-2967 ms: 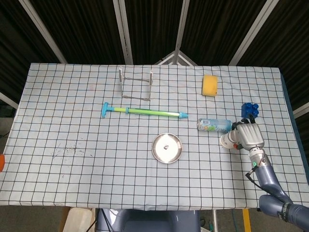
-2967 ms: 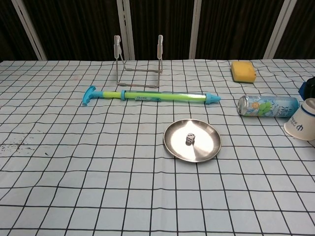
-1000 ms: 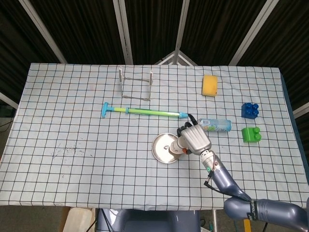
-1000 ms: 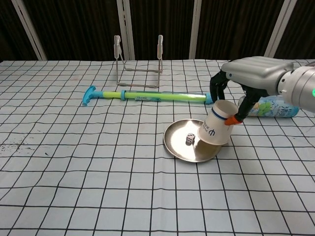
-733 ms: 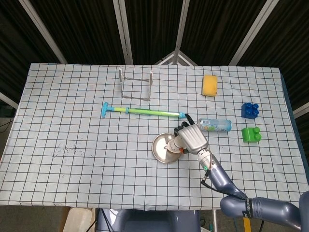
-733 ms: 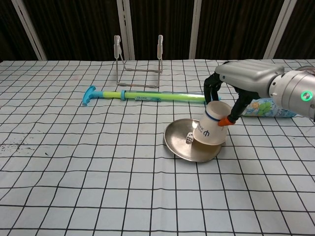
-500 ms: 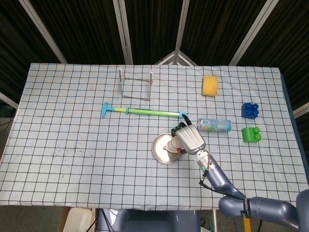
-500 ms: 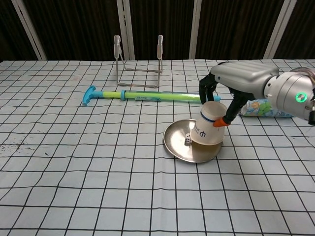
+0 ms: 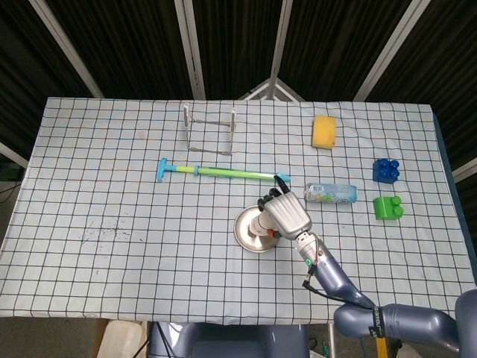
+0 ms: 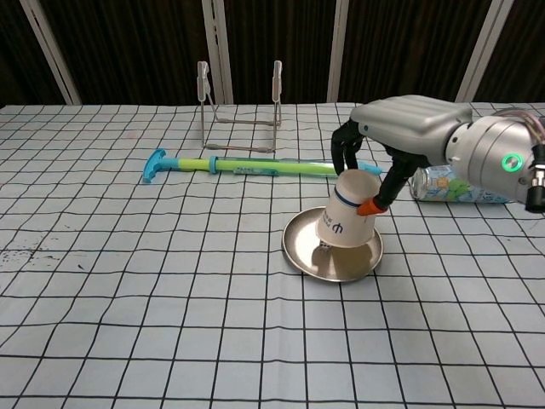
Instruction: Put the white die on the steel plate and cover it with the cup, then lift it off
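Gripping inverted cup [image 10: 347,216], right hand [image 10: 400,128] tilts it over die on steel plate [image 10: 304,256].

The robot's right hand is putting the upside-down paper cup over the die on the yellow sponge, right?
Not quite. The right hand is lowering the upside-down paper cup over the die on the steel plate, not the yellow sponge, which lies far back on the table. The chest view shows it.

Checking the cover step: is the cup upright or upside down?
Upside down and tilted: the right hand holds the cup mouth-down over the steel plate.
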Tool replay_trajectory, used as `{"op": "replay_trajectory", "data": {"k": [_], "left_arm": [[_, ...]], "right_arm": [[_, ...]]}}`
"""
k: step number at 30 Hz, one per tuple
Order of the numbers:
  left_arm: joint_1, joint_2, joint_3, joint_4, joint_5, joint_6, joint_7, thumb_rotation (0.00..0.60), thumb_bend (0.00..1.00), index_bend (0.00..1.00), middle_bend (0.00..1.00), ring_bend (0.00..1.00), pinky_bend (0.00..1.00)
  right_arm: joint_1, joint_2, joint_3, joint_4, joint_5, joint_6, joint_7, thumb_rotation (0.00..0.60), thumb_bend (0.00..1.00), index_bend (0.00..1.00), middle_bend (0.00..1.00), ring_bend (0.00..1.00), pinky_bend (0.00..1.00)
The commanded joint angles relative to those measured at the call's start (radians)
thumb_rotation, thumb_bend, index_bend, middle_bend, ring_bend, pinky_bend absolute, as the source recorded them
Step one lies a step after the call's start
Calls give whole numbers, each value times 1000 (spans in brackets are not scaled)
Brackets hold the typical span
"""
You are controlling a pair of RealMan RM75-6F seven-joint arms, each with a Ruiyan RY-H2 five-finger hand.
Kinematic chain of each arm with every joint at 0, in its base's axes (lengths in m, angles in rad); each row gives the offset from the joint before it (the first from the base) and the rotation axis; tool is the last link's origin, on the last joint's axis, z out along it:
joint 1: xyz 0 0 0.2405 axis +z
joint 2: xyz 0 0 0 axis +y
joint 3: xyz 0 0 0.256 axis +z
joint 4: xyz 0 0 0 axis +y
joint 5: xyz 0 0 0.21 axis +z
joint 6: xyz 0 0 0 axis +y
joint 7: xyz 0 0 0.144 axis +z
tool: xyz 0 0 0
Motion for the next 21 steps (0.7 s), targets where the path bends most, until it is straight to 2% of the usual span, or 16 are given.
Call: {"op": "replay_trajectory", "data": {"k": [1,21], "left_arm": [[-1,0,-1,-1,-2,-1,1,600,678,202,0,0,95],[-5,1,-5,-1,-7,-8,1,600,678,202,0,0,95]], "right_arm": [[4,-7,-2,1,3,-2,-4,600,358,561,525,290,0],[31,-77,-17,97,25,-40,24,600,359,561,525,290,0]]}}
